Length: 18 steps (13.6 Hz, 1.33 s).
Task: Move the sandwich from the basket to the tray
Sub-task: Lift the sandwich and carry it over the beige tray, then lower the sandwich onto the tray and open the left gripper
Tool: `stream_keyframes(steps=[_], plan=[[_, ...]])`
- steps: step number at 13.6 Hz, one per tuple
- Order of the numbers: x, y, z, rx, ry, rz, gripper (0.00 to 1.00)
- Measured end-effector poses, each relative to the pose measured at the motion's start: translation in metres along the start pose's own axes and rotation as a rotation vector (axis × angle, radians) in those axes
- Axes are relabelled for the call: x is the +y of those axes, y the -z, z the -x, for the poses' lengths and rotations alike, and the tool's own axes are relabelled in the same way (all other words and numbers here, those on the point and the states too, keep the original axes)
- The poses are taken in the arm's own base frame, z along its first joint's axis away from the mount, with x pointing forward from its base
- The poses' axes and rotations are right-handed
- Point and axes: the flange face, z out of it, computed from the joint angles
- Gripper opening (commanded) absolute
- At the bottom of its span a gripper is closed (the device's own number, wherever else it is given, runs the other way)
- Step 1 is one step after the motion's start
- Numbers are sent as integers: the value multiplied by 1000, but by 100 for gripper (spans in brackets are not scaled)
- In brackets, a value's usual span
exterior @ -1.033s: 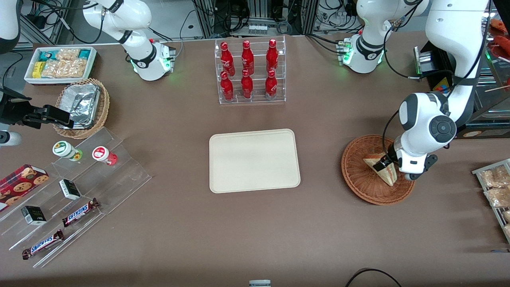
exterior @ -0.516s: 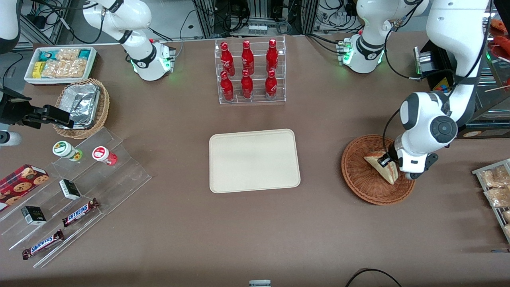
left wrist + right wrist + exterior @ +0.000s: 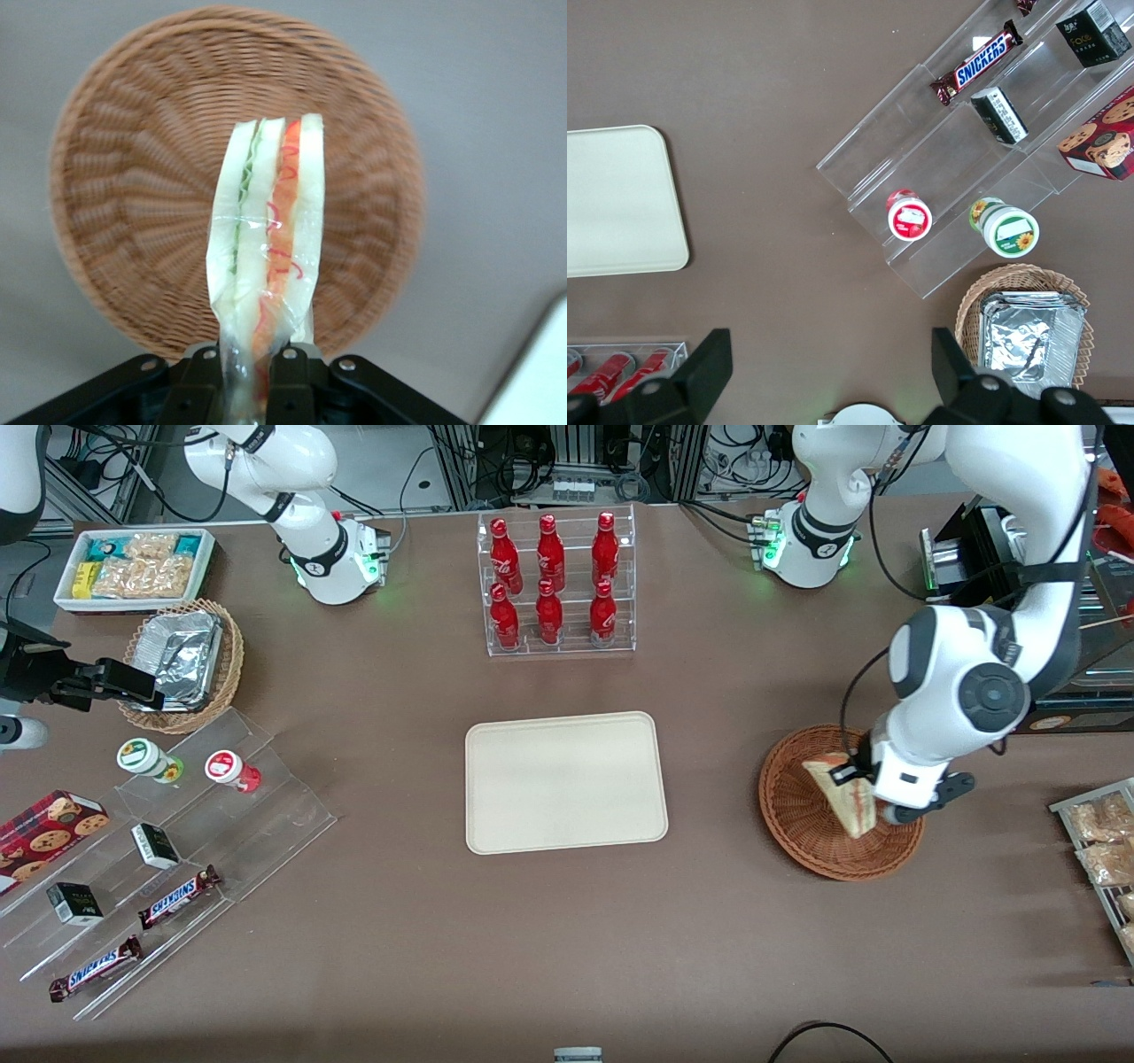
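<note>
- Clamped on the sandwich [image 3: 264, 257], the left arm's gripper [image 3: 252, 376] hangs above the basket [image 3: 802, 833], its two fingers pinching the clear wrap at one end of the wedge.
- From where I stand, the sandwich [image 3: 843, 793] looks lifted clear of the weave; the wrist camera shows the basket [image 3: 133, 195] spread out beneath it with a gap between, and nothing else lying in it.
- So the pick looks done. The carry toward the middle of the table and the set-down are left: the tray [image 3: 565, 781] sits bare, well apart from the basket.
- Reading across the front view from its left edge: two bars on the clear stepped stand read "SNICKERS" [image 3: 177, 897], beside a red box of cookies [image 3: 46, 833] whose lettering I cannot make out.
- Two round tubs [image 3: 146, 757] carry labelled lids, too small to read.
- Mid-table, farther from the camera than the tray, a clear rack holds six red bottles [image 3: 549, 571] with white script I cannot read.
</note>
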Motion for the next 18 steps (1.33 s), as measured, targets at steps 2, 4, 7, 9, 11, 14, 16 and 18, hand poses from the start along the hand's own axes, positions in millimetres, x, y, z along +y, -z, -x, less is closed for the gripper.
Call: stream_keyframes(steps=[2, 4, 7, 9, 11, 14, 16, 18], plan=[[35, 7, 13, -10, -97, -10, 0], [74, 6, 31, -32, -206, -26, 0], [150, -8, 73, -46, -320, -40, 0], [197, -17, 102, -43, -320, -45, 0], [234, -25, 126, -38, -333, -43, 0], [273, -37, 147, -35, -323, -41, 0], [300, -48, 166, -33, -313, -39, 0], [323, -61, 180, -33, -301, -38, 0]])
